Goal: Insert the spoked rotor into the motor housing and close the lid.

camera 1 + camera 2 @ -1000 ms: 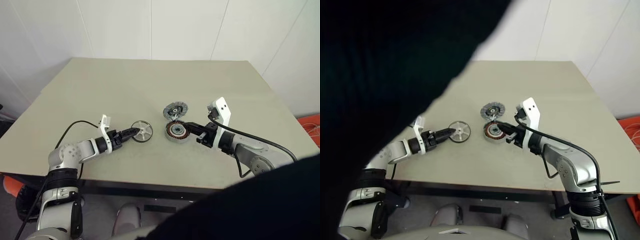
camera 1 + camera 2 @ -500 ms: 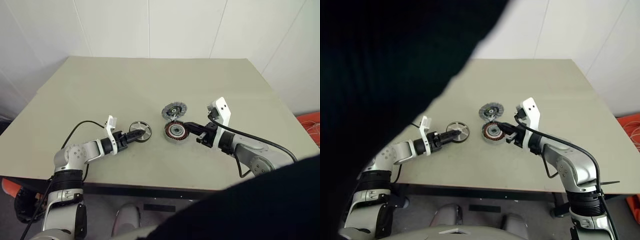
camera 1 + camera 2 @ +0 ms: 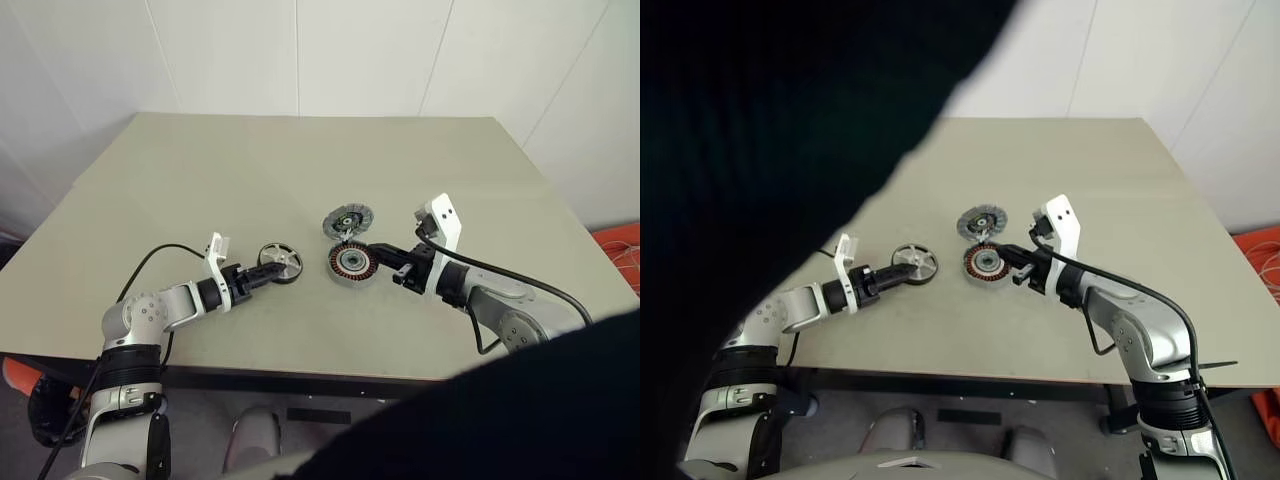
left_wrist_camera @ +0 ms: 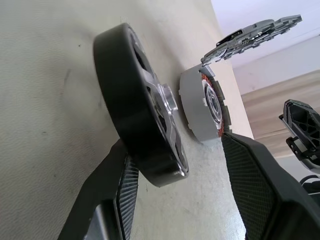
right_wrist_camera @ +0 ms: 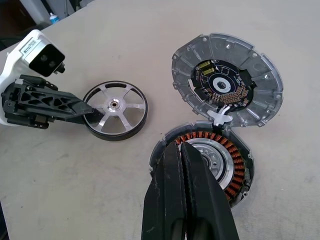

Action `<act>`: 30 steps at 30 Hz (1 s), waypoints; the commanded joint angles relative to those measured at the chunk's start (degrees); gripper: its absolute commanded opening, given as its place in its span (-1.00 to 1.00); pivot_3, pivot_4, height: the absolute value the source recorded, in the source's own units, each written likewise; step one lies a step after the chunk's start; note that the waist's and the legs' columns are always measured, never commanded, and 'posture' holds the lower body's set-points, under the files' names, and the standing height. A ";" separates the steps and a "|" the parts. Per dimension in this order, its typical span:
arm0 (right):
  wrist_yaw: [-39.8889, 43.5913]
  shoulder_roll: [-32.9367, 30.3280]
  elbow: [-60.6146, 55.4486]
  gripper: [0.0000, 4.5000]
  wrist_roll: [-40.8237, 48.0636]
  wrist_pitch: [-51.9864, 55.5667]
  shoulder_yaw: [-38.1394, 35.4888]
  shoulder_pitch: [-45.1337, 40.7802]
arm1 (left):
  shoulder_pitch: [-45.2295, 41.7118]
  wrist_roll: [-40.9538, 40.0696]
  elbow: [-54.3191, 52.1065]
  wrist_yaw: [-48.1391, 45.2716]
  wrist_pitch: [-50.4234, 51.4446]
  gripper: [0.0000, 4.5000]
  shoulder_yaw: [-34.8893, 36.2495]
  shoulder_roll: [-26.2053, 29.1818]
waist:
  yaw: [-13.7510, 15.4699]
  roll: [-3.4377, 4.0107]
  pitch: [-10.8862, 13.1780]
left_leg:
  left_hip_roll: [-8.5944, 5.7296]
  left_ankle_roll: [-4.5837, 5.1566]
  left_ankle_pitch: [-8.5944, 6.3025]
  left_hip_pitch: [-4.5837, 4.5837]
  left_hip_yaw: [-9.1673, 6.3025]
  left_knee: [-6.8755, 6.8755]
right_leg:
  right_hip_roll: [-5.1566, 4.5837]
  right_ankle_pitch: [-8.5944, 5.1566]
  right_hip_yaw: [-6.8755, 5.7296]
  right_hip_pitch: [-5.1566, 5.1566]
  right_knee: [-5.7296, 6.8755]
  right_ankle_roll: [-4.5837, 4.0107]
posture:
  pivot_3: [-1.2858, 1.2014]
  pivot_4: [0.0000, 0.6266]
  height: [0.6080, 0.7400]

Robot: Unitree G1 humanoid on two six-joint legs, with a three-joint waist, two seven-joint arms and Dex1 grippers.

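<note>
The spoked rotor (image 3: 283,260), a black-rimmed wheel with silver spokes, lies on the table left of centre. My left gripper (image 3: 262,272) is open, with its fingers on either side of the rotor's near rim (image 4: 145,100). One finger touches the rim and the other stands a little off the face. The motor housing (image 3: 350,263), a grey ring with copper windings (image 5: 235,170), sits to the right of the rotor. Its grey lid (image 3: 347,218) is hinged open behind it, with the circuit side up (image 5: 227,82). My right gripper (image 3: 372,254) is shut and empty, its tips over the housing's near edge (image 5: 180,147).
The beige table (image 3: 300,150) has bare surface all around the parts, and its front edge runs just below both arms. A black cable (image 3: 150,255) loops on the table beside the left arm. A dark shape hides the upper left of the right eye view.
The left gripper's jaws have narrowed around the rotor's near rim. The head view has shifted slightly. The right arm, housing and lid have stayed put.
</note>
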 commanded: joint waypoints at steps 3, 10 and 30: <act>0.27 0.15 -0.67 -1.00 0.02 -1.14 -0.04 -0.99 | -0.41 -0.92 -1.11 1.68 -1.17 -0.32 1.64 -1.27 | 0.01 0.00 0.00 | 0.00 0.00 0.00 0.00 0.00 0.01 | 0.00 0.00 0.00 0.01 0.00 0.00 | 0.03 -1.00 1.00; 0.18 0.18 -0.65 -1.00 -0.04 -1.13 -0.01 -0.88 | -0.12 -0.66 -1.20 2.47 -1.52 -0.46 1.28 -1.81 | 0.00 0.00 0.00 | 0.00 0.00 0.00 0.00 0.00 0.01 | 0.00 0.00 0.00 0.00 0.00 0.00 | 0.03 -1.00 1.00; -0.20 0.27 -0.11 -1.00 -0.39 -0.79 -0.23 -1.23 | -0.75 -3.05 -2.27 3.06 0.54 -0.82 1.81 -2.53 | 0.00 -0.01 0.00 | 0.00 0.00 0.00 0.03 -0.01 0.02 | 0.00 0.00 0.00 0.02 0.02 0.01 | 0.03 -1.00 1.00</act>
